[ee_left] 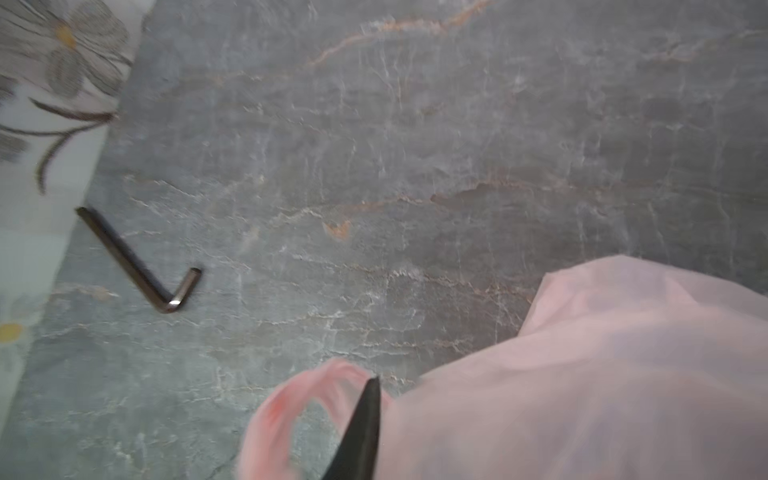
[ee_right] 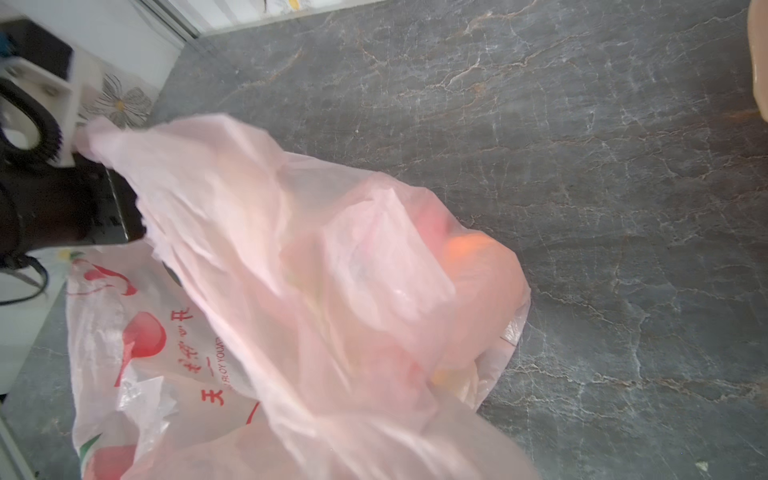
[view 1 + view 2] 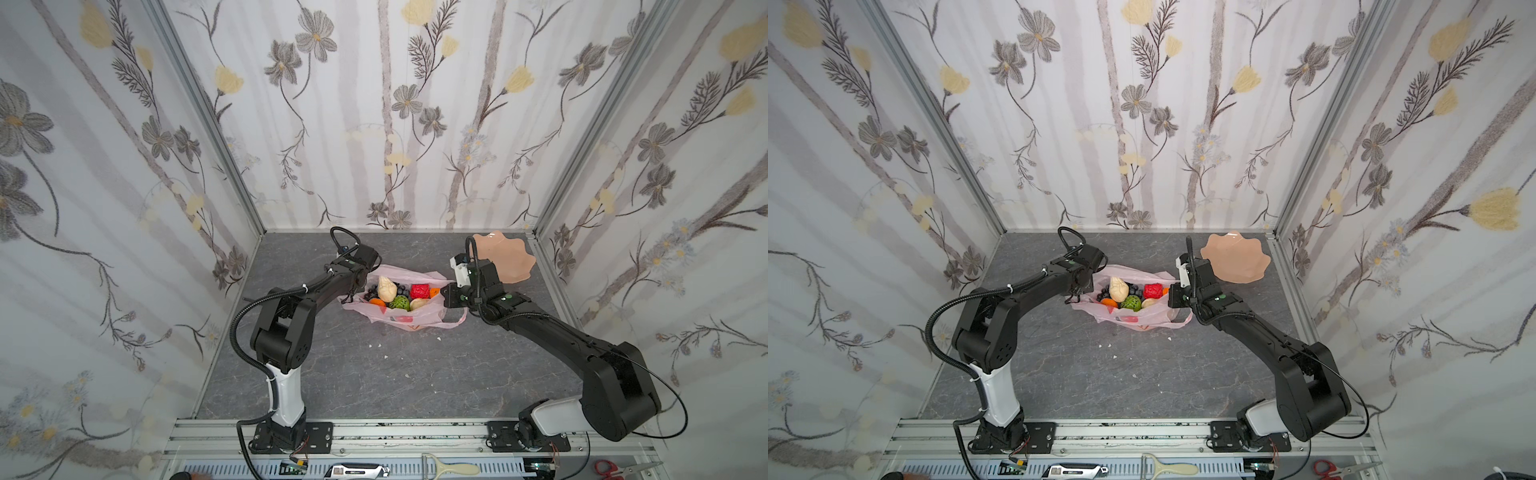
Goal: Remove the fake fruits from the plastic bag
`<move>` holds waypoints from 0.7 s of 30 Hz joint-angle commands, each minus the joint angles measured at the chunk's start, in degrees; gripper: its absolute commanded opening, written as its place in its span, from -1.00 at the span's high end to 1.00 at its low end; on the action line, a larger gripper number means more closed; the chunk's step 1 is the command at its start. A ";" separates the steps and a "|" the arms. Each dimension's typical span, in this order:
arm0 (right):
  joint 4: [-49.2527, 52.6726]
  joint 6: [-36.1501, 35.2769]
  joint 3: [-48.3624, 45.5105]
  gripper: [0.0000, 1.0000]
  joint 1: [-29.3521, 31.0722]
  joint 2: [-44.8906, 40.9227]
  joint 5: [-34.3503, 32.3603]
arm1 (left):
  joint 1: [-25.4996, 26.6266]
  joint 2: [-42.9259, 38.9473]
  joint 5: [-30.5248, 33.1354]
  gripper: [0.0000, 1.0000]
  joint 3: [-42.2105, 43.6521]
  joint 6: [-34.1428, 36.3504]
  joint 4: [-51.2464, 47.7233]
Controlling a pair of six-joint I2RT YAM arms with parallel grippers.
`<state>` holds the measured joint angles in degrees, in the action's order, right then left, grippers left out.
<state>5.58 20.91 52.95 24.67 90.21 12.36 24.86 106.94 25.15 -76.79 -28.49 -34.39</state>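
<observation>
The grey marbled surface fills the floor of the flowered booth, and both black arms reach in over it from the near rail. Between them, near the middle, lies the plastic bag, thin pink film with red print, its mouth spread wide and facing up.

The left claw is at the bag's left rim. In the left wrist view it shows as one dark wedge, jaws together, with the film and a loop handle against it, so it appears pinched on the bag. The right claw is closed at the right rim, and the film stretches taut toward it.

A peach wavy-edged dish sits at the far right corner, behind the right wrist.

The fake fruits all lie inside the bag: a beige lumpy fruit, a red apple, a bumpy green fruit, an orange and a dark grape bunch.

A hex key lies by the left wall. White crumbs dot the surface near the bag.
</observation>
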 commanded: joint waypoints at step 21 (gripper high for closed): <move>8.86 0.40 27.24 -0.17 2.00 20.10 -7.25 | 5.63 -30.48 -21.87 1.00 27.56 -8.36 17.99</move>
<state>10.50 23.24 79.18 26.09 112.01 13.43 30.24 77.71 4.29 -50.46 -33.74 -20.27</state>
